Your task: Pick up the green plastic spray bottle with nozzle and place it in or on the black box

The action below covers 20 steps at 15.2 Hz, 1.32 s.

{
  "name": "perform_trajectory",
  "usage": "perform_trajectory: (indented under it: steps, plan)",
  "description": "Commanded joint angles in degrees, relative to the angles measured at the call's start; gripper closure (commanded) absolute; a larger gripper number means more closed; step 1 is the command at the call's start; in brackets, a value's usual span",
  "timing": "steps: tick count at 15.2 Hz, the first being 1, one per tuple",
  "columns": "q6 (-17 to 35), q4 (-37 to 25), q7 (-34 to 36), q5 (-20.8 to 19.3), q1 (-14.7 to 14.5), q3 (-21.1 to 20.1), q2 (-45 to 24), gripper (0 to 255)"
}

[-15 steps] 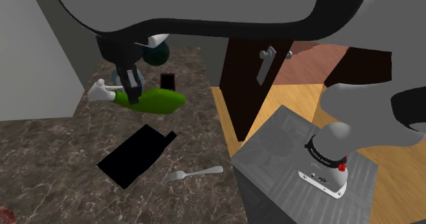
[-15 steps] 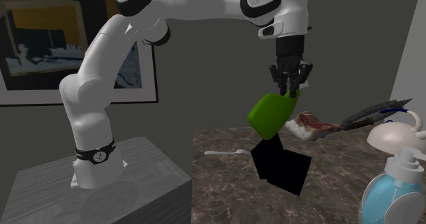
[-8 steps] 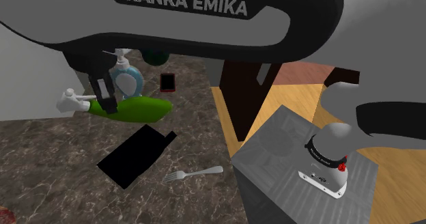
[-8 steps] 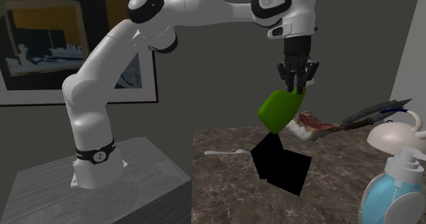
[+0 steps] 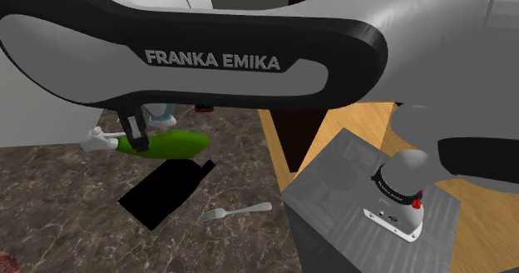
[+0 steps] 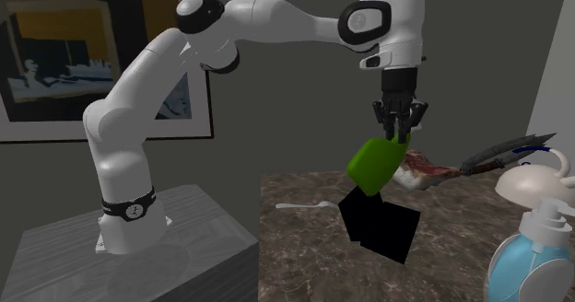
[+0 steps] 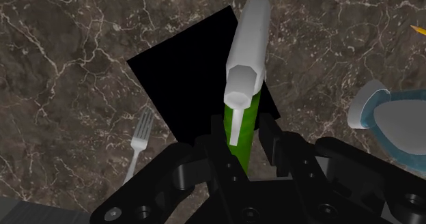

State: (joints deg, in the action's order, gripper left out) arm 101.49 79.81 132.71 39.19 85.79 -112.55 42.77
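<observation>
Gripper (image 6: 398, 133): fingers clamped on the bottle near its nozzle end, raised above the counter.
Spray bottle (image 6: 376, 164): green body, white nozzle; held in the air over the black box.
Black box (image 5: 162, 190): flat on the marble counter (image 5: 50, 205).
Fork (image 5: 235, 210): beside the box.

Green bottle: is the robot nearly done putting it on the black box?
Halfway. Done: the gripper is shut on the green bottle, lifted clear of the table. In hand: holding it roughly over the black box. Left: lower it onto the box and let go.
</observation>
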Motion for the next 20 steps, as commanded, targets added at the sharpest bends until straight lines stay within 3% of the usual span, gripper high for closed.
perform_trajectory:
  steps: [1,7,15,16,20]
  plan:
    - [1.3,1.2,-0.3,0.4,-0.4,-0.3,0.4,255]
    - [5.1,4.6,-1.3,1.9,-0.9,-1.4,1.7,255]
    - [5.1,4.6,-1.3,1.9,-0.9,-1.4,1.7,255]
    - [5.1,4.6,-1.3,1.9,-0.9,-1.4,1.7,0]
    - [5.1,4.6,-1.3,1.9,-0.9,-1.4,1.7,0]
